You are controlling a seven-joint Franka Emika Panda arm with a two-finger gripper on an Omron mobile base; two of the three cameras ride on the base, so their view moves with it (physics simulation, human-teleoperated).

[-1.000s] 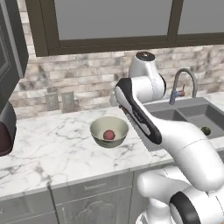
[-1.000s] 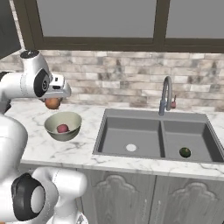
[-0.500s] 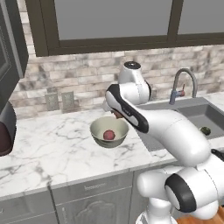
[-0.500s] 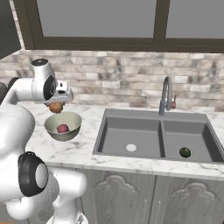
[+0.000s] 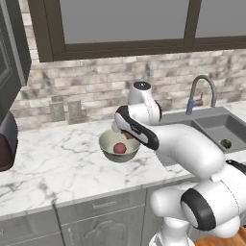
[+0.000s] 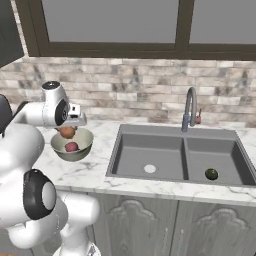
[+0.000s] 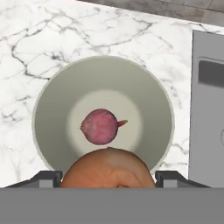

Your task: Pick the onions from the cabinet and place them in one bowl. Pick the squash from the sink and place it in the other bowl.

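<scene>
A pale grey-green bowl [image 5: 118, 157] [image 6: 76, 155] [image 7: 48, 105] stands on the marble counter left of the sink [image 6: 150, 150]. The reddish-purple onion [image 5: 119, 148] [image 6: 71, 147] [image 7: 100, 127] lies in the bowl's middle. My gripper [image 5: 127, 135] [image 6: 67, 131] [image 7: 107, 179] hangs just above the bowl, shut on the orange-brown onion [image 6: 66, 132] [image 7: 107, 168], which sits over the bowl's near rim in the hand view. The dark green squash [image 6: 212, 174] [image 5: 225, 142] rests in the sink's right basin. The cabinet's dark panelled door [image 5: 8, 67] shows at the left edge.
A tall curved faucet [image 6: 189, 107] rises behind the sink. A dark-framed window [image 6: 110, 25] runs above the brick backsplash. A dark rounded object [image 5: 5, 144] stands at the counter's far left. Bare marble lies between it and the bowl.
The hand has come down with the orange-brown onion, from well above the bowl to just over it. The bowl, the red onion and the squash have stayed put.
</scene>
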